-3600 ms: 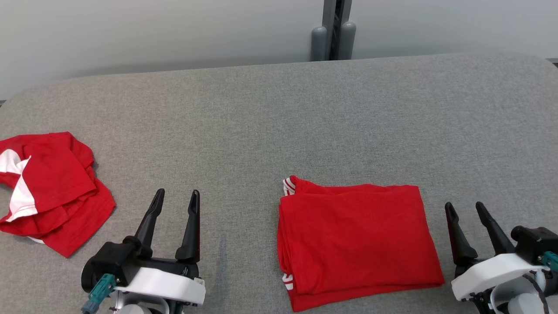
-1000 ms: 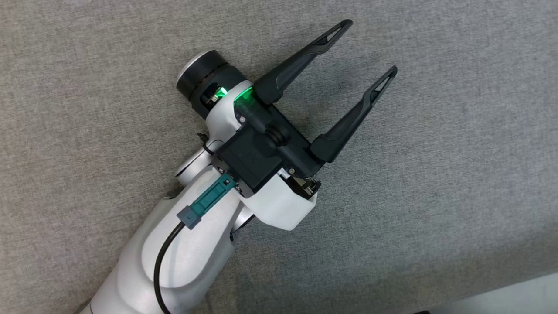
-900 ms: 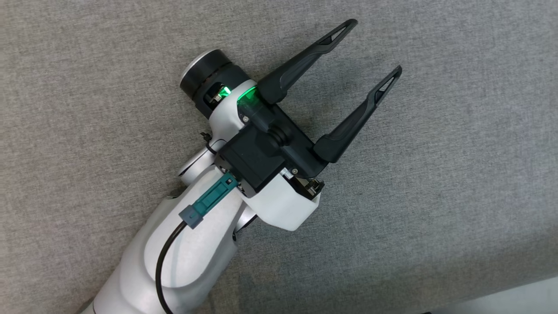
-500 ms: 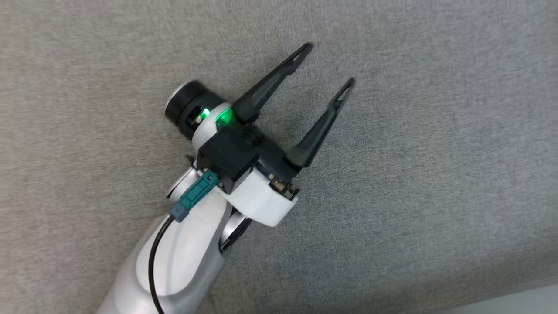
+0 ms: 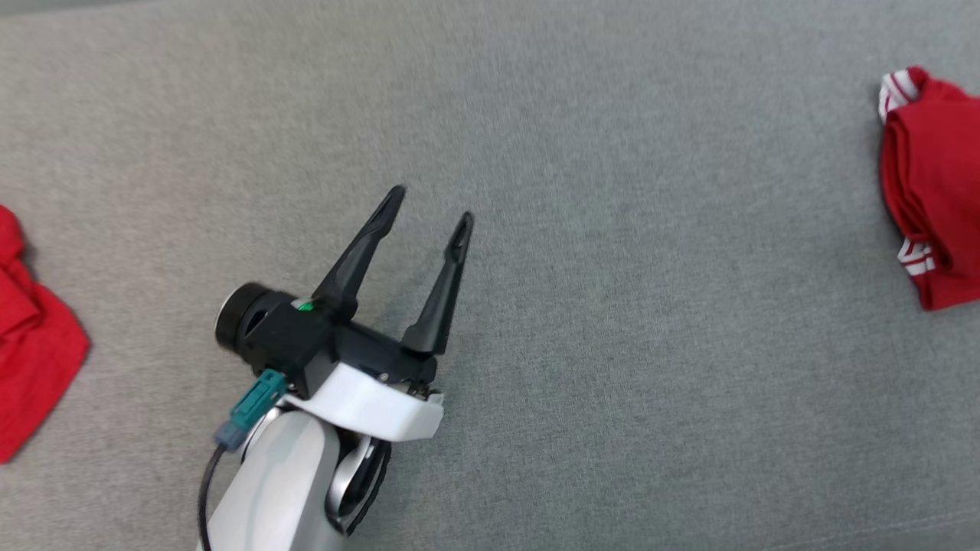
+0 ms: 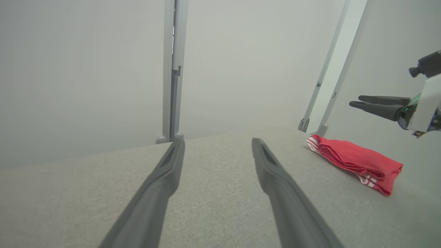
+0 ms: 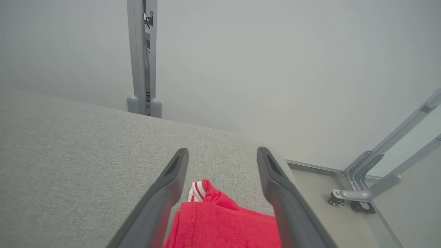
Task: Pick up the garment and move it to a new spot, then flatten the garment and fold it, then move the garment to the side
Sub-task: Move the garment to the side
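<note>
The folded red garment point(image 5: 930, 191), with its white-striped trim, lies flat on the right side of the grey worktop point(image 5: 612, 321). The right gripper point(image 7: 222, 151) hangs just above it with its fingers spread, holding nothing. The left gripper point(image 5: 431, 207) hovers over bare worktop, fingers apart and empty. A crumpled red garment point(image 5: 31, 367) sits at the far left.
</note>
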